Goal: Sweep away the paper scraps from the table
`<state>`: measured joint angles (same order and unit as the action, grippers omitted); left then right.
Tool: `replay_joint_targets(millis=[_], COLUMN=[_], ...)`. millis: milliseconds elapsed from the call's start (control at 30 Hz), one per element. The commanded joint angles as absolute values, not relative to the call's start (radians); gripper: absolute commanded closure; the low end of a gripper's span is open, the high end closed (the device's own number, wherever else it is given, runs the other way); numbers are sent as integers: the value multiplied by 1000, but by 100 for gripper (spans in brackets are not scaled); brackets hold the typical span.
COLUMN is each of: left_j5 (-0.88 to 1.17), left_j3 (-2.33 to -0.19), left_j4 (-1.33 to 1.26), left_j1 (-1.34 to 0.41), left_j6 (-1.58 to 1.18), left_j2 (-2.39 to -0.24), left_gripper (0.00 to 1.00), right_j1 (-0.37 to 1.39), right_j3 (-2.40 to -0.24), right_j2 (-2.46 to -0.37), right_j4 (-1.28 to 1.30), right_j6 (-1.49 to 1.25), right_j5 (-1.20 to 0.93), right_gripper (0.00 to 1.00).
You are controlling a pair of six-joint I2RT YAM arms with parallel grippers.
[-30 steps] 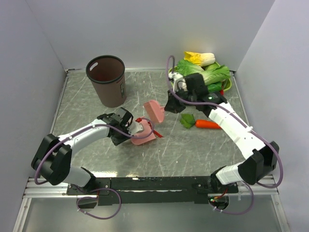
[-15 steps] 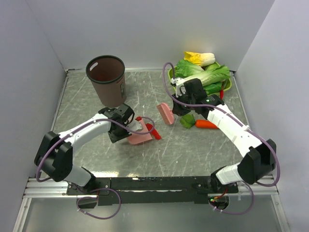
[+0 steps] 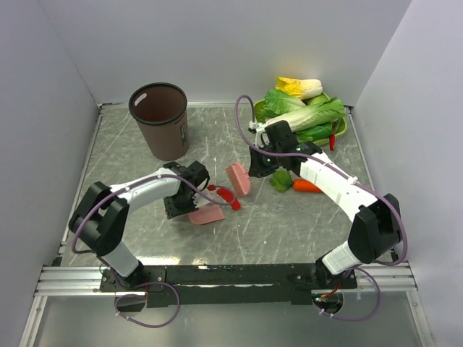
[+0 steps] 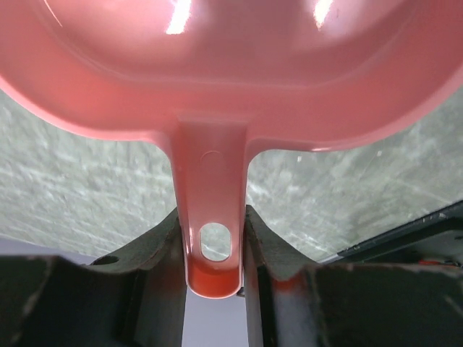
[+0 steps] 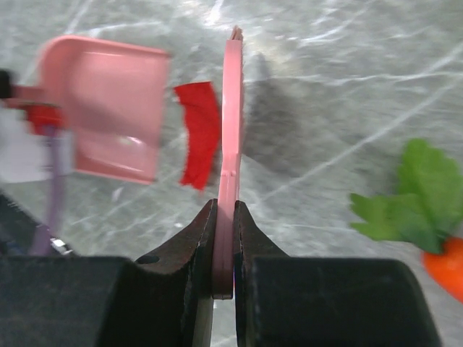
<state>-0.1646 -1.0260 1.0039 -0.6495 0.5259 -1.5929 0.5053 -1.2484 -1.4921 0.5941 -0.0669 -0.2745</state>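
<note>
L pincer (image 4: 212, 220) clamps dustpan (image 4: 217, 65) handle – pan cropped; R pincer (image 5: 224, 217) grips brush (image 5: 231, 108), edge-on

Open passage along the near counter (image 3: 289, 228); brown bin (image 3: 166, 137) blocks far left, vegetable pile (image 3: 304, 112) and carrot (image 3: 312, 186) crowd far right.

No text, label, brand, number or sign can be read in any view. The handle of the pink dustpan (image 4: 231, 72), gripped between the fingers of the left gripper (image 4: 211, 217), carries just ahead of them only a faint round moulded mark without legible letters. The pink brush (image 5: 231, 108), clamped in the right gripper (image 5: 224, 210), shows no writing.
</note>
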Motion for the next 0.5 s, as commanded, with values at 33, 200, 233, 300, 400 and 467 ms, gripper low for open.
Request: replay_joint_targets(millis=[33,200,233,300,400,467], left_j5=[-190,-150,-149,-132,-115,-106], left_j3=[-1106,-1140,-1137,-1123,-1091,-1062], left_j4=[965,925,904,884,825,781], left_j1=[-696,-703,-703,-703,-699,-699], left_j6=[479,446,445,440,419,408], left_j2=[-1658,-1694,-1692,-1675,-1638,-1608], left_gripper=[99,99,99,99,99,99], right_j1=[526,508,494,476,463,457], right_j3=[-1255,-1333,-1336,-1345,-1362,-1368], right_j2=[-1519,-1528,-1519,-1500,-1457,-1421], right_j4=[509,541,551,567,617,653], right_j6=[-193,-187,-196,-170,-105,-77], right_j5=[-530,-612,-629,-614,-589,-589], right_gripper=[100,100,100,100,100,100])
